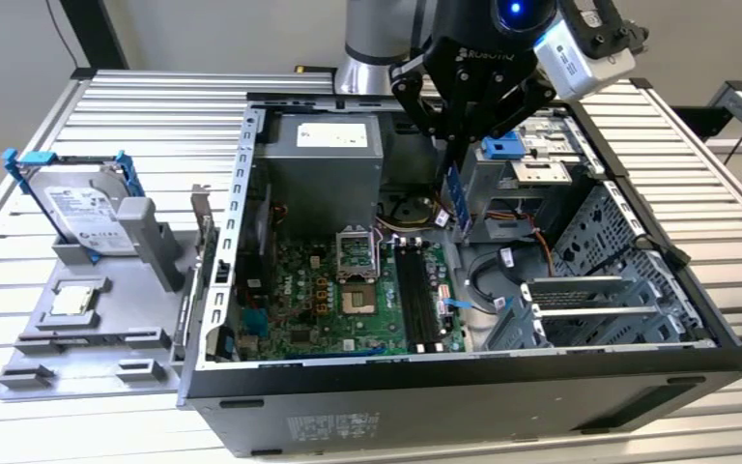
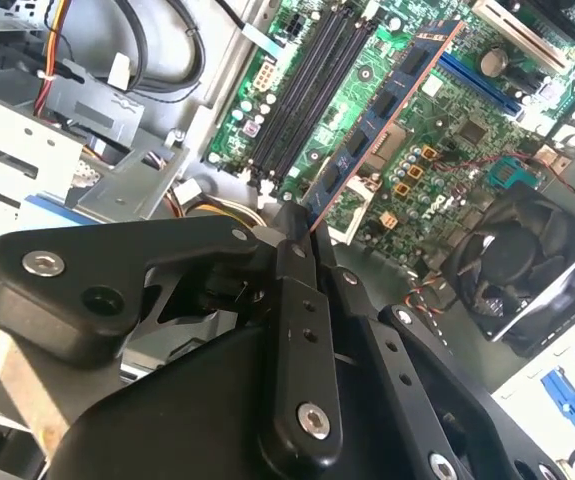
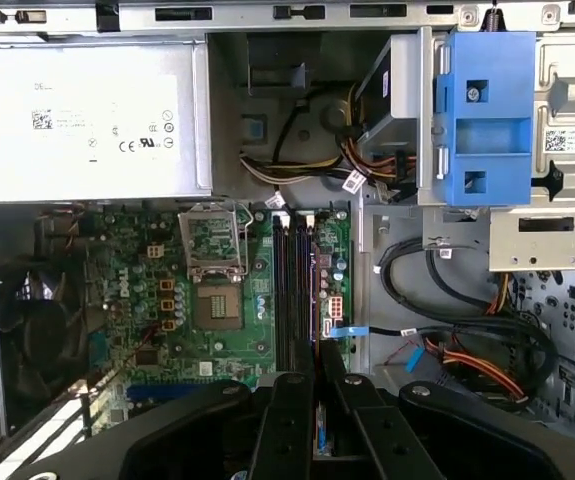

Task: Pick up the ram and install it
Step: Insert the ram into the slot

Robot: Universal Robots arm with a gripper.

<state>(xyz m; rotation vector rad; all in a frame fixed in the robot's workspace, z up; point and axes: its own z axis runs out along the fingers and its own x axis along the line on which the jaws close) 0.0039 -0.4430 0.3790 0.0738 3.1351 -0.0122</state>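
Slatted metal tabletop (image 1: pixel 152 97) carried the open computer case (image 1: pixel 474 406). At upper centre I saw the claw (image 1: pixel 455 145) clamped on the ram (image 1: pixel 454 203), above the black slots (image 1: pixel 413 295).

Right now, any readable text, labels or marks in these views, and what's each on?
Gripper body: pale brand lettering, left unquoted.
Motherboard: brand lettering, left unquoted.
Power supply label: approval marks and barcode, print too small.
Hard drive label: too small.
Drive bay sticker: barcode, too small.
Case side label: too small.
Ram, held in the gripper: no legible print.
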